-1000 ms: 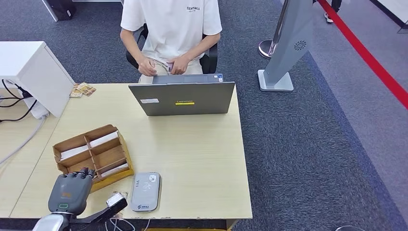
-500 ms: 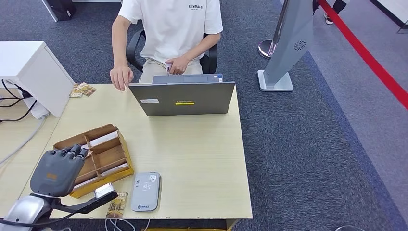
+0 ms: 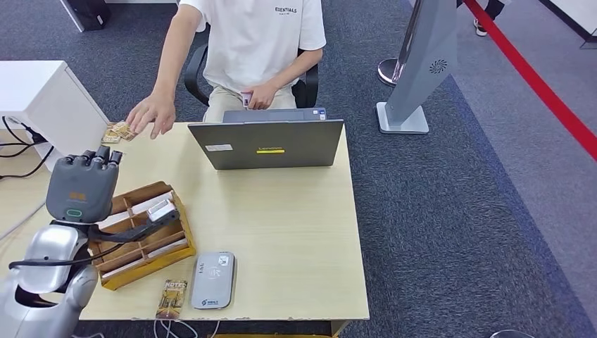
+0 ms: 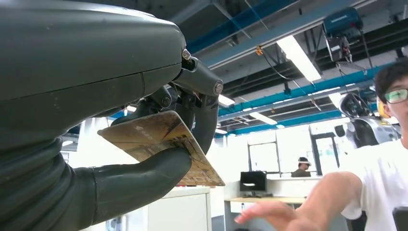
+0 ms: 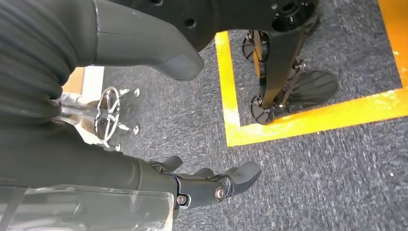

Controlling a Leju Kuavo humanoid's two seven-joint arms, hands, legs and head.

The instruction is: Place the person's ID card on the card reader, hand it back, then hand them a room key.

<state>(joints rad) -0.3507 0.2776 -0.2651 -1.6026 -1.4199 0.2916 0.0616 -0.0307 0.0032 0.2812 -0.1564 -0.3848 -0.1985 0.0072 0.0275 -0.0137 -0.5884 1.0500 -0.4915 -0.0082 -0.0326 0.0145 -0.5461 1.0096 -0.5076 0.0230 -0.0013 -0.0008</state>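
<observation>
Left robot hand point(image 3: 81, 189) raised above the left side of the worktop point(image 3: 296, 232), over the wooden card tray point(image 3: 141, 236). It holds a card point(image 4: 161, 144) pinched between thumb and fingers point(image 4: 204, 122); the left wrist view shows the card's tan, worn face, tilted, with one corner projecting past the thumb. Whether it is the ID card or a room key cannot be told. The person's hand point(image 3: 151, 114), seated behind the open laptop point(image 3: 266, 143), reaches out with palm down over the far left corner of the worktop, just above a small stack of cards point(image 3: 118, 131) lying there; it is apart from the robot hand. Grey card reader point(image 3: 213, 279) lies flat near the front edge, nothing on top. A card printed "HOTEL" point(image 3: 172, 298) lies just beside the reader, on its left. Tray compartments hold white cards. Right robot hand point(image 5: 211, 185) hangs over grey carpet point(image 5: 312, 183), fingers loosely extended, holding nothing.
</observation>
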